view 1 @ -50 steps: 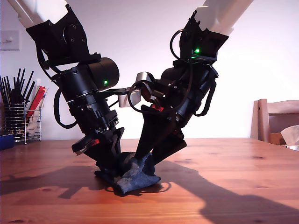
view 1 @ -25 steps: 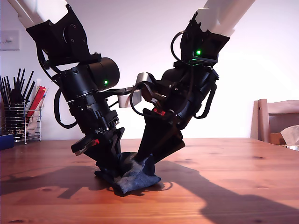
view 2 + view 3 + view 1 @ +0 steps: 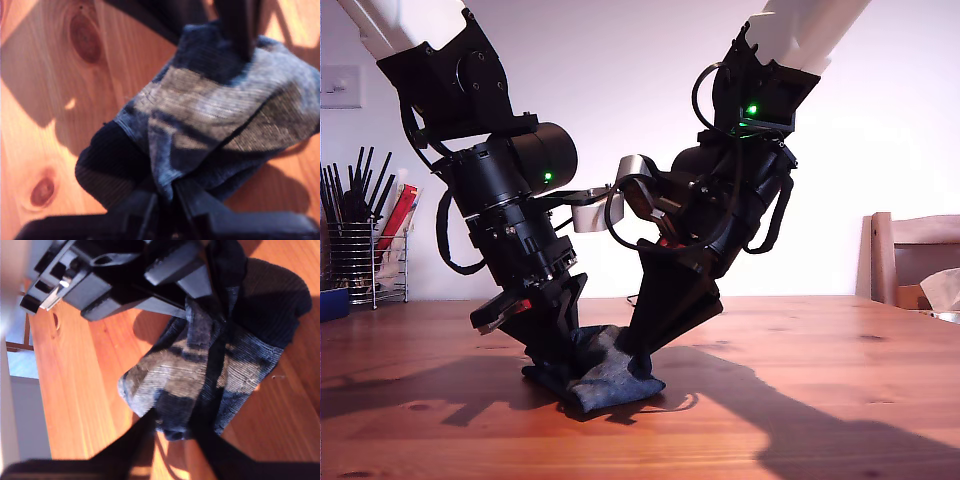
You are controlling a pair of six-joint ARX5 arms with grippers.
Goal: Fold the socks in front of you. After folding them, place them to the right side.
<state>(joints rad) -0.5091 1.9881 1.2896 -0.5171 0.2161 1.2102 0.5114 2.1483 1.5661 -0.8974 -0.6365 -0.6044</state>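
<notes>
The socks (image 3: 605,375) are lying in a compact, doubled-over heap on the wooden table (image 3: 840,400), a little to the exterior view's left of centre, under both arms. The grey ribbed part is showing on top and a black toe or heel part at one end. My first gripper (image 3: 165,200) is pinching the bundle's edge beside that black part, jaws clenched on the knit. My second gripper (image 3: 175,432) is straddling the opposite edge with its fingers (image 3: 132,437) spread, gripping nothing that I can see. I judge the fold to be roughly made but loose and lumpy. Moving the bundle to the side is not yet done.
</notes>
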